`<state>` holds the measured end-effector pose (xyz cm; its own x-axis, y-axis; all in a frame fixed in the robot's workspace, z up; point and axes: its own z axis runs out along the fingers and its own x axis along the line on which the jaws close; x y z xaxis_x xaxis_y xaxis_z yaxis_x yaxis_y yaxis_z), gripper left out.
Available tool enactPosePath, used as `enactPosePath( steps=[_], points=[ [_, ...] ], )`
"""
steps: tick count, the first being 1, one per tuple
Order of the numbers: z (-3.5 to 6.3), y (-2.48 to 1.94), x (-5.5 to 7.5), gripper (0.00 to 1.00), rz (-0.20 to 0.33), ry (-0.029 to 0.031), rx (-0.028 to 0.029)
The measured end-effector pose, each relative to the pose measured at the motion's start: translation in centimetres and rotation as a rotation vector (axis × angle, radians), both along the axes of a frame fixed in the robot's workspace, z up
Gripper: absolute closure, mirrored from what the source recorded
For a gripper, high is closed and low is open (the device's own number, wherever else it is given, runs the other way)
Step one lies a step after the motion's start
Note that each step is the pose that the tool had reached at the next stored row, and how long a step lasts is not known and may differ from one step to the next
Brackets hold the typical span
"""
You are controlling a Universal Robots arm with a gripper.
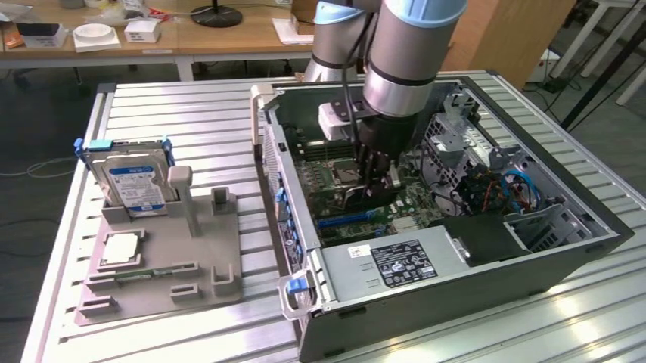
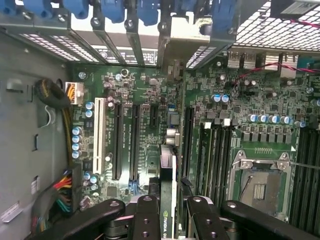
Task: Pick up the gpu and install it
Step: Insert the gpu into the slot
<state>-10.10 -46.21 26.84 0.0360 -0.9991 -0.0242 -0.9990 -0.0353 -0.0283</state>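
**A:** how far along is the card install?

**B:** Pickup looks done imo. The gripper [image 2: 170, 202] is pinching the gpu [image 2: 167, 165] edge-on, down inside the computer case [image 1: 454, 302], right over the motherboard [image 2: 200, 95] slots.

**A:** seated yet?

**B:** Can't tell. I'd guess not fully pressed home, so that part's left. In the exterior view the grey holder [image 1: 151, 295] with the hard drive [image 1: 136, 185] sits at 9 o'clock from the case, on the surface [image 1: 181, 106].

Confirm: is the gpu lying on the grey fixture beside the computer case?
No, the gpu is held edge-on in the gripper, over the motherboard inside the case.
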Motion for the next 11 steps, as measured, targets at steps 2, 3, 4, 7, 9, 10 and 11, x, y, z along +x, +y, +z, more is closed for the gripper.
enactPosePath(
  steps=[2,3,4,7,9,10,11],
  points=[
    [-0.21,0.07,-0.14,0.74,0.000,-0.0031,0.0000],
    [-0.29,0.09,-0.18,0.74,0.000,-0.0035,0.0000],
    [-0.36,0.10,-0.21,0.74,0.000,-0.0039,0.0000],
    [-0.58,0.15,-0.36,0.74,0.000,-0.0043,-0.0001],
    [-0.63,0.16,-0.51,0.74,-0.001,-0.0041,-0.0004],
    [-0.65,0.17,-0.57,0.74,-0.001,-0.0042,-0.0003],
    [-0.66,0.18,-0.61,0.74,-0.001,-0.0042,-0.0003]
  ],
)
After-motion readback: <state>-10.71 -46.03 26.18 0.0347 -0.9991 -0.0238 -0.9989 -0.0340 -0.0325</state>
